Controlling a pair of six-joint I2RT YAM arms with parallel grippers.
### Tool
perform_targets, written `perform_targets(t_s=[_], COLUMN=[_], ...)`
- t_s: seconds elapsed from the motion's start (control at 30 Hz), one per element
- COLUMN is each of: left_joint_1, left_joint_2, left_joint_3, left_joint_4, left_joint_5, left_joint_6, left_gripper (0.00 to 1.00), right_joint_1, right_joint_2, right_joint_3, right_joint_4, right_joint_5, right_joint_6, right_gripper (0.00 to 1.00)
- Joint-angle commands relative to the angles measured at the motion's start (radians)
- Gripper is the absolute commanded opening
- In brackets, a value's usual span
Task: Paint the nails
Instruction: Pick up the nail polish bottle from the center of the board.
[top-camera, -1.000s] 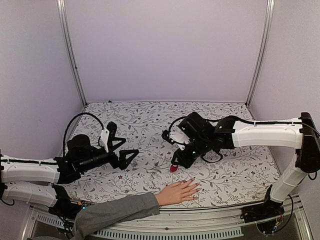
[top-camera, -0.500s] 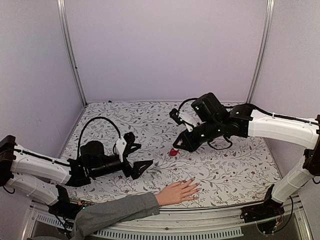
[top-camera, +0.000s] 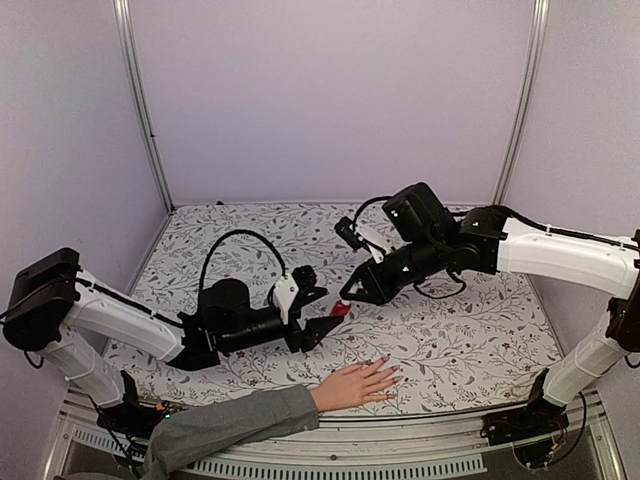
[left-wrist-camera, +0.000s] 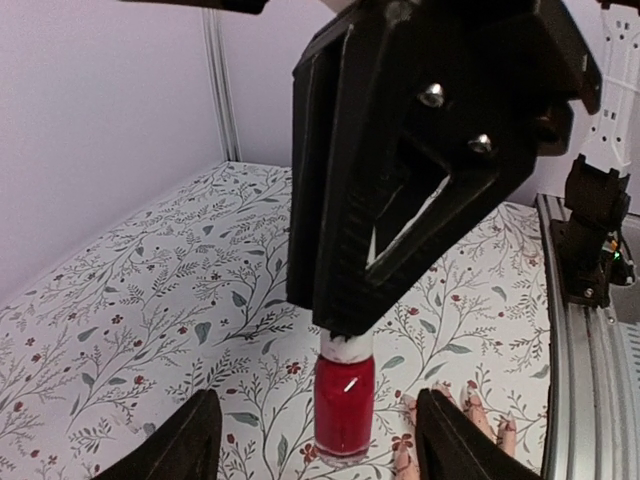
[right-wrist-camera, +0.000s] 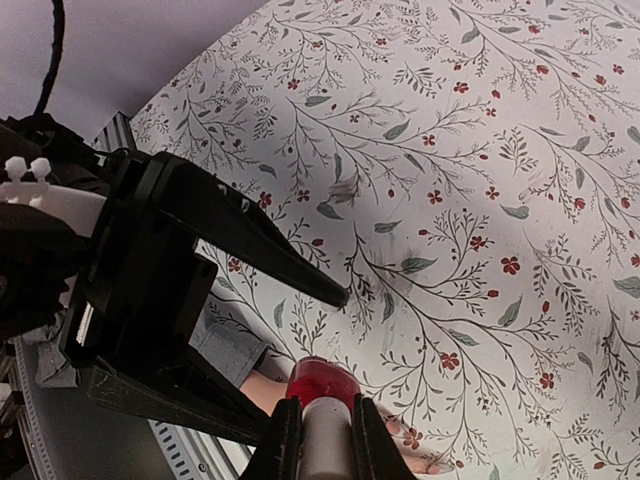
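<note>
right gripper (right-wrist-camera: 318, 408) pinches the bottle cap (right-wrist-camera: 318, 448); left gripper (left-wrist-camera: 316, 400) open astride the bottle (left-wrist-camera: 345, 408).

- Tabletop (top-camera: 480, 340): white cloth, all-over print of grey-green leafy sprigs with small red flowers.
- Bottle (left-wrist-camera: 345, 402): glossy red; cap (left-wrist-camera: 345, 350) white.
- Hand (top-camera: 355, 385): pale flesh tone; sleeve (top-camera: 230, 425) plain grey.
- Nails (top-camera: 395, 370): mauve-pink.
- Left arm (top-camera: 120, 320) and right arm (top-camera: 560, 255): white shells, black joints and cables.
- Left fingers (left-wrist-camera: 190, 445) and right fingers (left-wrist-camera: 350, 200): matt black.
- Walls (top-camera: 330, 100): plain pale lilac.
- Corner rails (top-camera: 140, 100): silver-grey metal.
</note>
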Motion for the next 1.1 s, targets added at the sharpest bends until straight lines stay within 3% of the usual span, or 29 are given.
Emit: perform_targets(t_s=[0.0,0.43,0.6,0.7,0.77,0.93,1.07], left_joint_1=[-0.037,-0.062,-0.065,-0.067,-0.067,-0.066,-0.066], left_joint_2=[0.050,0.125,0.129,0.131,0.135,0.142,0.137], left_joint_3=[0.049,0.119,0.117,0.117,0.118,0.117,0.114], left_joint_4=[0.018,-0.017,-0.017,-0.019,-0.027,-0.028,-0.017], left_joint_5=[-0.012,-0.063,-0.089,-0.101,-0.105,-0.102,-0.107], left_joint_6=[0.025,0.010,0.002,-0.003,-0.005,-0.005,-0.001], left_gripper=[0.61,0.15,0.15,0.33,0.37,0.35,0.26], right_joint_1=[-0.002,-0.002,-0.002,-0.002,-0.002,-0.002,-0.002], right_joint_2=[-0.002,0.000,0.001,0.004,0.004,0.004,0.007], right_joint_3=[0.032,0.037,0.043,0.045,0.043,0.042,0.042], right_joint_4=[0.013,0.014,0.013,0.011,0.010,0.010,0.009], right_joint_5=[-0.025,-0.026,-0.024,-0.025,-0.024,-0.020,-0.021], right_joint_6=[0.008,0.003,0.001,0.000,-0.002,-0.004,-0.004], right_gripper=[0.00,0.00,0.00,0.00,0.00,0.00,0.00])
